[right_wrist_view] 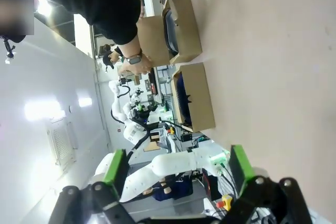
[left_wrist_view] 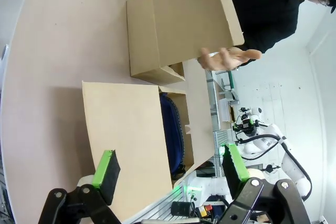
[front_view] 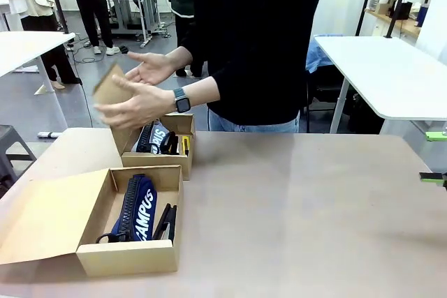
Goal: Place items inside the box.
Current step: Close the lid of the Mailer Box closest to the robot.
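Two tan cardboard boxes stand at the table's left. The near box (front_view: 129,256) lies open, lid flat to the left, holding a navy "CAMPUS" pouch (front_view: 137,207) and a black stapler (front_view: 166,222). Behind it, the far box (front_view: 157,162) holds a lettered pouch (front_view: 155,136), a black item and a yellow-and-black utility knife (front_view: 186,146). A person's hands (front_view: 140,106) hold the far box's raised lid (front_view: 113,88). My left gripper (left_wrist_view: 170,169) hangs open to the left of the near box's lid (left_wrist_view: 126,145). My right gripper (right_wrist_view: 177,167) is open and empty, far from both boxes (right_wrist_view: 197,95).
The person stands at the far side behind the boxes. The tabletop (front_view: 300,214) stretches bare from the middle to the right. A white table (front_view: 391,75) stands at the back right, and other people stand at the far back left.
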`<state>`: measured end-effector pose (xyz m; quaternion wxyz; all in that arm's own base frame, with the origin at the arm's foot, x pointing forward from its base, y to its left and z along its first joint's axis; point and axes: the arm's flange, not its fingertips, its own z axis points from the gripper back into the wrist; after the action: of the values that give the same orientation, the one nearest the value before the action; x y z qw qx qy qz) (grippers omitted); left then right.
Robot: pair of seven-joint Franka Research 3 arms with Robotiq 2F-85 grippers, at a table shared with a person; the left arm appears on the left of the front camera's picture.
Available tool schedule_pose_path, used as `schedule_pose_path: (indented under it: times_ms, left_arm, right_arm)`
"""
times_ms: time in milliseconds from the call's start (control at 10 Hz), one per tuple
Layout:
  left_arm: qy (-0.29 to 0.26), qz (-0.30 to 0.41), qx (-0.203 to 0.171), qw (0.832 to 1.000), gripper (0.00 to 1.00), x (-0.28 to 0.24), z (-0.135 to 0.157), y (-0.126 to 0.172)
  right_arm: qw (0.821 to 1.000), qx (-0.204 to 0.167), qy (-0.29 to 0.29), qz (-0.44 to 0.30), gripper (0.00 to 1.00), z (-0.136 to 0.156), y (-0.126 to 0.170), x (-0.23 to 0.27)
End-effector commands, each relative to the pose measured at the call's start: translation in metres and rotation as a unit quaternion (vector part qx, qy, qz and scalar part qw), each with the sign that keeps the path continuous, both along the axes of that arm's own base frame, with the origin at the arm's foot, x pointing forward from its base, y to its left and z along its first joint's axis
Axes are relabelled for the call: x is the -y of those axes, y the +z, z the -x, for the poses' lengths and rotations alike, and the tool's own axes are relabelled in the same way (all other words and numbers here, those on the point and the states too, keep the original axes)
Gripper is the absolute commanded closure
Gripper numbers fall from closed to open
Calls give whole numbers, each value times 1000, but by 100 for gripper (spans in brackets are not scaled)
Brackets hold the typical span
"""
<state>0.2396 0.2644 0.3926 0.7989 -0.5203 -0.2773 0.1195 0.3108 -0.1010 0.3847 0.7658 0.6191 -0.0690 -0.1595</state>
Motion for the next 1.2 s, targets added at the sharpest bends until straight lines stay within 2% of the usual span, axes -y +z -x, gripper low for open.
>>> schedule_pose_path:
  times_ms: [0, 300, 400, 500, 600, 700, 800, 900, 1000, 1100]
  left_arm:
    - [2, 5, 18, 1000, 0, 0, -1, 0]
    - [2, 5, 18, 1000, 0, 0, -1, 0]
    - [0, 0, 0, 1000, 0, 0, 0, 0]
    - [-46, -5, 46, 998, 0, 15, -11, 20]
    - [-146, -42, 158, 976, 0, 42, -22, 33]
    - [-197, -48, 238, 950, 0, 68, -29, 38]
    - [-183, -173, 356, 900, 0, 86, -36, 31]
    - [-162, -278, 486, 813, 0, 96, -38, 16]
    - [-155, -326, 561, 745, 0, 100, -37, 1]
    - [-152, -340, 612, 697, 0, 100, -37, -7]
  right_arm:
    - [1000, -5, -3, -11, 0, 0, 4, -2]
    - [1000, -5, -3, -11, 0, 0, 4, -2]
    - [1000, -5, -3, -11, 0, 0, 4, -2]
    - [1000, -5, -3, -11, 0, 0, 4, -2]
    - [1000, -5, -3, -11, 0, 0, 4, -2]
    - [1000, -5, -3, -11, 0, 0, 4, -2]
    - [1000, -5, -3, -11, 0, 0, 4, -2]
    - [1000, -5, -3, -11, 0, 0, 4, -2]
    - [1000, -5, -3, -11, 0, 0, 4, -2]
    - [1000, -5, -3, -11, 0, 0, 4, -2]
